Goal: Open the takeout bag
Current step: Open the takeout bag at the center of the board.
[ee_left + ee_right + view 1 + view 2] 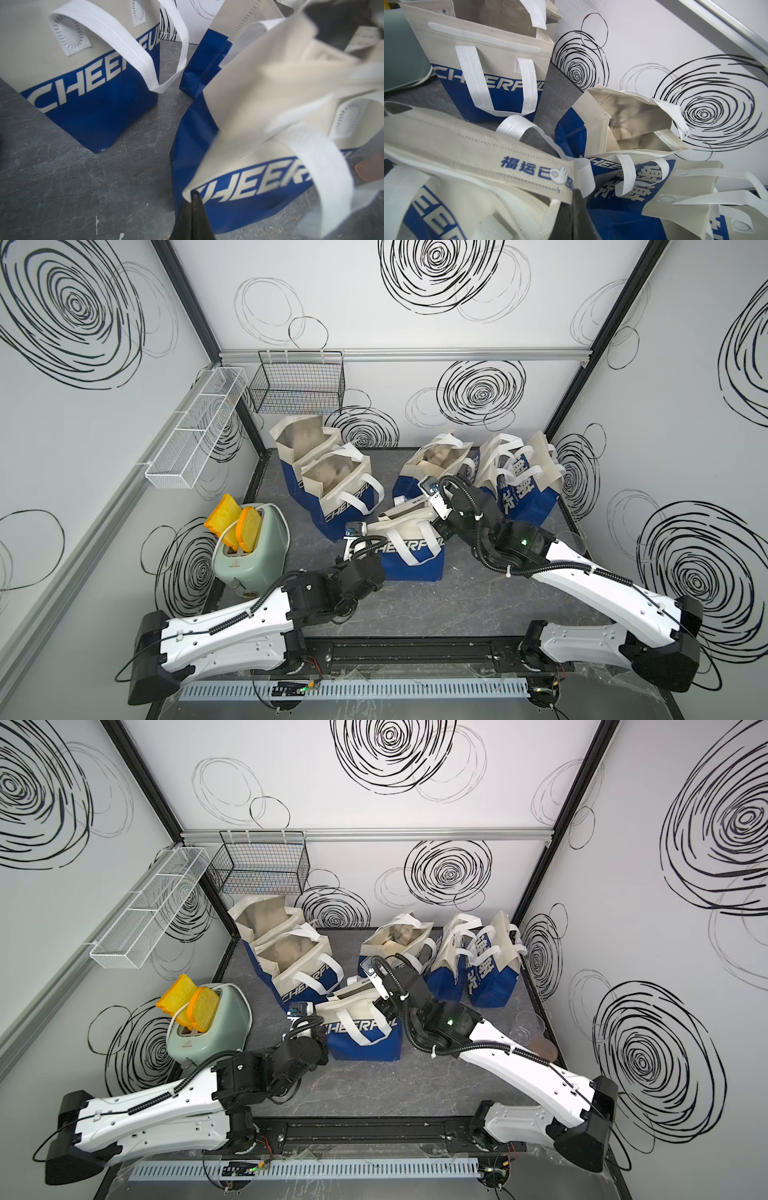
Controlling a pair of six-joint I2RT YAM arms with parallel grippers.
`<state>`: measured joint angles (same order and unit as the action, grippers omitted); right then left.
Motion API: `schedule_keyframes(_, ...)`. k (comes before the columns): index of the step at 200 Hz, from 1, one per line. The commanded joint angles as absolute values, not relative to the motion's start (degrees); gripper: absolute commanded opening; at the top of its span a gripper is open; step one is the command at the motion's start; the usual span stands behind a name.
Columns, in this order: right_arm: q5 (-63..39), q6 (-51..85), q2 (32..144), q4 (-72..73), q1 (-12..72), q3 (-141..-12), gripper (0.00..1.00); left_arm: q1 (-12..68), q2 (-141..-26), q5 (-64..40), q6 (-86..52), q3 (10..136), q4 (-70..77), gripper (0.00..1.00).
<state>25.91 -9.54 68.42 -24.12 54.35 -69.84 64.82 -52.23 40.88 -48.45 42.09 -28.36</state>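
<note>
While the near takeout bag (411,562) stands mid-table, the left gripper (195,196) pinches its left edge and the right gripper (576,199) seems clamped shut on its top flap.

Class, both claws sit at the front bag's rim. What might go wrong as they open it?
1. The left claw and right claw look shut on thin rim fabric of the takeout bag; it may slip free.
2. The bag could tip or drag into the open bag close by.
3. Its loose white handle might snag.
</note>
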Motion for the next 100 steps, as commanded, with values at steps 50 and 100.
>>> schedule_keyframes(50,21.7,-10.5,67.8,-26.9,51.2,-76.1,0.0,64.8,-52.0,44.6,-51.1,39.8,-42.3,0.0)
schedule_keyframes(100,8.7,-10.7,69.4,-27.2,51.6,-77.7,0.0,64.9,-51.2,44.3,-53.0,40.9,-41.0,0.0)
